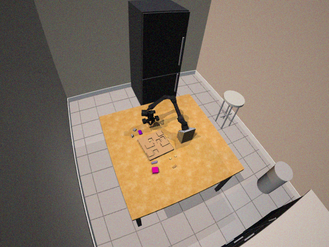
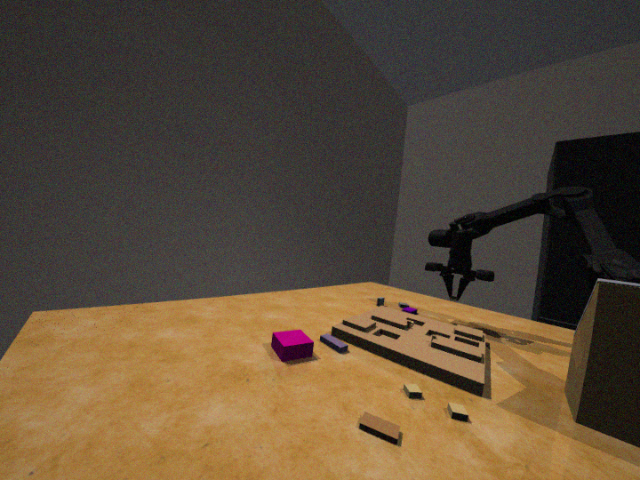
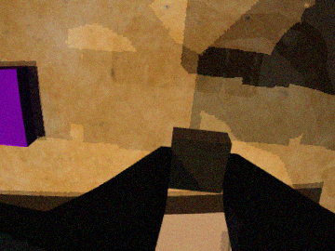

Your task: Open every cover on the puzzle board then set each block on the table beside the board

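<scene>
My gripper is shut on a small dark block, above the table just past the board's far edge. The tan puzzle board has several dark slots and recesses; its covers are too small to tell apart. A purple block and two grey blocks lie off its far left side. A lavender bar, a magenta block, two pale yellow blocks and a tan bar lie off its near side.
A large grey box-like body stands at the arm's base, right of the board. A black fridge stands behind the table. A round stool stands on the floor to the right.
</scene>
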Controlling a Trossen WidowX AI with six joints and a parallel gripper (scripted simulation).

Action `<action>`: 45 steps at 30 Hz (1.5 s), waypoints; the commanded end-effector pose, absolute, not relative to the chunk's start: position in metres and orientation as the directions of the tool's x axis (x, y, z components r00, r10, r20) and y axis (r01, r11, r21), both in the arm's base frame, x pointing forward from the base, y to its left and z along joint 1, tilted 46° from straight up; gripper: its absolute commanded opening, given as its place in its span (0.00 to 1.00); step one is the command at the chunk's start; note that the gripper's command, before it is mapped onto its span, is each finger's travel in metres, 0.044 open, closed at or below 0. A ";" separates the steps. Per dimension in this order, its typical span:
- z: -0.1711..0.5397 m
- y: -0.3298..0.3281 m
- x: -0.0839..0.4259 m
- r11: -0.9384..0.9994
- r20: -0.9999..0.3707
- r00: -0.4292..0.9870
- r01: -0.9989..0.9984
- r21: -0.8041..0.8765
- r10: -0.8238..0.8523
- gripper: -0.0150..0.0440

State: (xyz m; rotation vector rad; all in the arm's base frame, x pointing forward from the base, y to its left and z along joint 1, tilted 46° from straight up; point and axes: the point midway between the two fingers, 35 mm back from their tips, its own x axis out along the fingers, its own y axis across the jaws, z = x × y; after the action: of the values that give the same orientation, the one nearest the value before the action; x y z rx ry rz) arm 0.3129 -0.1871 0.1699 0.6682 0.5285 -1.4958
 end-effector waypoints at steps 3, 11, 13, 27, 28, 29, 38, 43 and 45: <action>0.161 -0.193 0.313 -0.038 -0.695 0.020 0.997 0.068 -0.718 0.39; 0.152 -0.202 0.314 -0.038 -0.695 0.020 0.997 0.068 -0.719 0.39; 0.150 -0.205 0.314 -0.038 -0.695 0.020 0.997 0.068 -0.719 0.39; 0.135 -0.221 0.313 -0.038 -0.694 0.020 0.997 0.068 -0.720 0.39; 0.134 -0.223 0.313 -0.038 -0.693 0.020 0.997 0.068 -0.720 0.39; 0.133 -0.224 0.313 -0.037 -0.693 0.020 0.997 0.068 -0.721 0.39; 0.123 -0.234 0.312 -0.037 -0.691 0.021 0.997 0.068 -0.722 0.39; 0.118 -0.240 0.311 -0.036 -0.690 0.021 0.997 0.068 -0.724 0.39; 0.116 -0.243 0.310 -0.036 -0.689 0.021 0.997 0.068 -0.724 0.39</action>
State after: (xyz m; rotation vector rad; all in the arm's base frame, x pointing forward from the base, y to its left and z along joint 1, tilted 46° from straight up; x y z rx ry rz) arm 0.3116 -0.2409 0.1209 0.6613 0.5232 -1.4974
